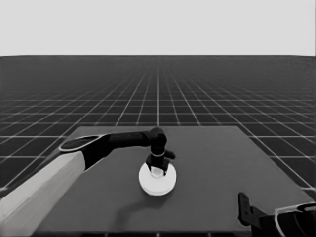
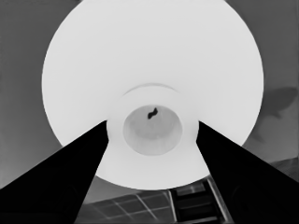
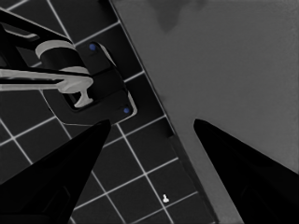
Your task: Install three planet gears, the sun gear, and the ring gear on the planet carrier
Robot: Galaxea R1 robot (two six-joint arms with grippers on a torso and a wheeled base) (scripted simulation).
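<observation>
White larger round part [image 1: 157,180], the only part in view, lies near the table's [image 1: 212,163] centre, slightly toward 6 o'clock. Whatever sits beneath it is hidden. Smaller round part, gears, thin piece: none visible.

Left gripper [image 1: 158,170]: directly above the part's middle, pointing straight down. Arm enters from 8 o'clock, pale grey section filling the lower left corner, black forearm running level before the wrist drops. In the left wrist view the fingers [image 2: 70,182] flank the raised hub [image 2: 152,135], touching its sides; jaws closed on the hub. A small dark mark shows inside the hub's hollow, nature unclear. Part's far rim is cut off in that view.

Right gripper [image 3: 152,140]: parked at 5 o'clock, over the table's near right corner, fingers spread wide, holding nothing. Its wrist view takes in table edge, floor grid and dark machinery with blue lights.

Open table surrounds the part on all sides; edges well apart from it.
</observation>
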